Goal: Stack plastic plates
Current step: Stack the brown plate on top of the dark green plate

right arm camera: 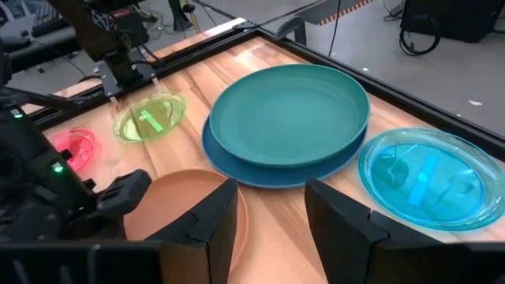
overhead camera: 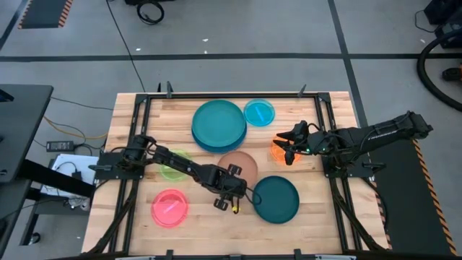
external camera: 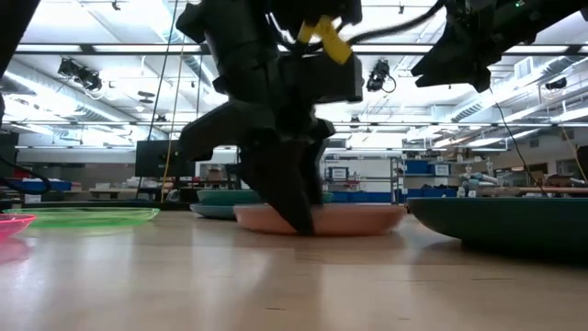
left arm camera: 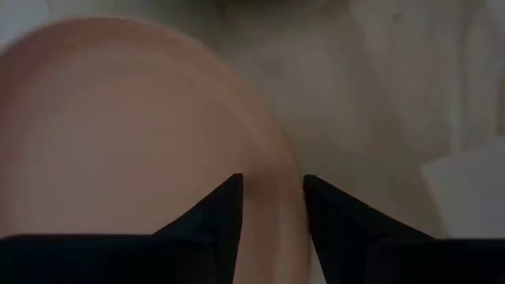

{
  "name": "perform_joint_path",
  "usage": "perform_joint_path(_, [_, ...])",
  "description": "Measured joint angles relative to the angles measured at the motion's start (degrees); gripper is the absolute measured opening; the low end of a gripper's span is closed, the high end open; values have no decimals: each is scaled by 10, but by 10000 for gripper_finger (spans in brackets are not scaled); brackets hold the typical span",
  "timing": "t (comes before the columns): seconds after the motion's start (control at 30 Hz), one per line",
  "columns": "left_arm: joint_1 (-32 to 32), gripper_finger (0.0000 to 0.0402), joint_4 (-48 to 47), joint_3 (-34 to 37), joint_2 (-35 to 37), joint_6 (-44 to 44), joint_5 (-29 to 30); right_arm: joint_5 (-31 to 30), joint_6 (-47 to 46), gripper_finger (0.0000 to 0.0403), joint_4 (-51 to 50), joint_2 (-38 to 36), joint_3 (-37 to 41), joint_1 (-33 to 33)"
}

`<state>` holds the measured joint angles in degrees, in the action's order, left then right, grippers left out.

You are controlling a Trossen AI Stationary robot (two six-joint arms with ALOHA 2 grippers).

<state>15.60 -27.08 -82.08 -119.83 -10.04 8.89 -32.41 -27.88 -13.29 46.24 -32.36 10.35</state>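
Straddling the rim of the tan-brown plate (left arm camera: 118,126), just beside the dark teal plate (overhead camera: 276,199), the left end effector (left arm camera: 272,185) is spread. Light, stiff, slippery plastic; pinch its thin edge.

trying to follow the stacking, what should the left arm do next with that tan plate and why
Probably close on the rim, then lift. The left gripper is down at the edge of the tan-brown plate, fingers open with the rim running between them, and the plate lies flat on the table. The teal plate already sits on the blue plate, a likely place for it. The right gripper hovers over the orange plate.
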Motion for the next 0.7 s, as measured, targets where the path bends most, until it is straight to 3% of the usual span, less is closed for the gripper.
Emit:
perform_joint_path(0.2, [-1,122,-16,0,0,1,31,0,7,160,6,0,0,0])
perform_joint_path(0.47, [-8,17,-21,-1,1,-1,32,0,10,160,8,0,0,0])
perform_joint_path(0.53, [-8,14,-27,-1,3,4,38,0,11,160,8,0,0,0])
perform_joint_path(0.7, [4,15,-47,-23,6,-9,119,0,15,160,8,-2,0,0])
